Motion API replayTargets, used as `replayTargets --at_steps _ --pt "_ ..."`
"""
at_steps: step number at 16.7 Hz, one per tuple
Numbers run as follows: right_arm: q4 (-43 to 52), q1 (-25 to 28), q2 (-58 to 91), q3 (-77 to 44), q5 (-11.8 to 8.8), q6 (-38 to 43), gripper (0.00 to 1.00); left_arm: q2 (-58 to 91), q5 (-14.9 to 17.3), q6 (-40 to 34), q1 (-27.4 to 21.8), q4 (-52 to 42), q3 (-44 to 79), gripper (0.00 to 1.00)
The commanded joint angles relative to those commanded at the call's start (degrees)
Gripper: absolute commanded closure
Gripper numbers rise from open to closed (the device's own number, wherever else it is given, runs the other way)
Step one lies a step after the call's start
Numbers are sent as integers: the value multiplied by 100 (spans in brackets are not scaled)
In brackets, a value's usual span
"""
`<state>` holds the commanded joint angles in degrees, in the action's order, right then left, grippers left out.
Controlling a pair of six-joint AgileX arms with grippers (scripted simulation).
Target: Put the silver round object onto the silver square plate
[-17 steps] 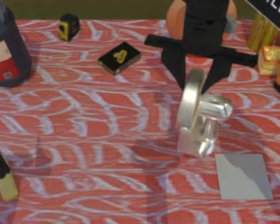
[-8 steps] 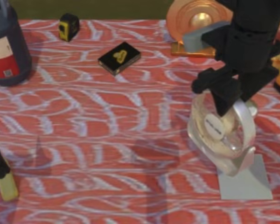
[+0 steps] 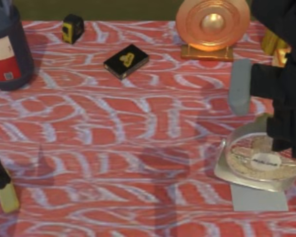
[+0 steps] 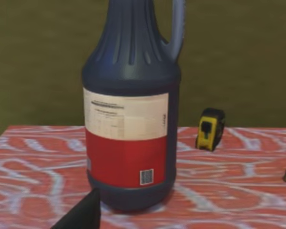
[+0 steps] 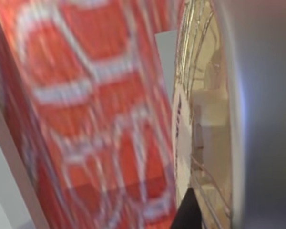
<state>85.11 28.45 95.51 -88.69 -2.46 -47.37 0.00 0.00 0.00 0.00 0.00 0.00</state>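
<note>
right claw (image 3: 286, 140) gripping the silver disc (image 3: 259, 160) by its rim | disc just under the claw, face toward the front, overhanging the square plate (image 3: 259, 200) | plate directly below | left arm parked at desk's left

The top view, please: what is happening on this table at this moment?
The right gripper, at the table's right side, holds the silver round object by its rim, face toward the front, over the silver square plate. The disc overlaps the plate's far part; whether it rests on it I cannot tell. The left arm is parked at the left edge, near the dark jug.
</note>
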Motion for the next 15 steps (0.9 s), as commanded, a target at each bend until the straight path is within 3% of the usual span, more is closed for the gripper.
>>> replayTargets --at_steps 5,15 --pt "-453 -87 -472 881 243 -1356 100 0 0 0 0 0 0 0" --pt "-849 -89 -475 1269 266 -1469 100 0 0 0 0 0 0 0"
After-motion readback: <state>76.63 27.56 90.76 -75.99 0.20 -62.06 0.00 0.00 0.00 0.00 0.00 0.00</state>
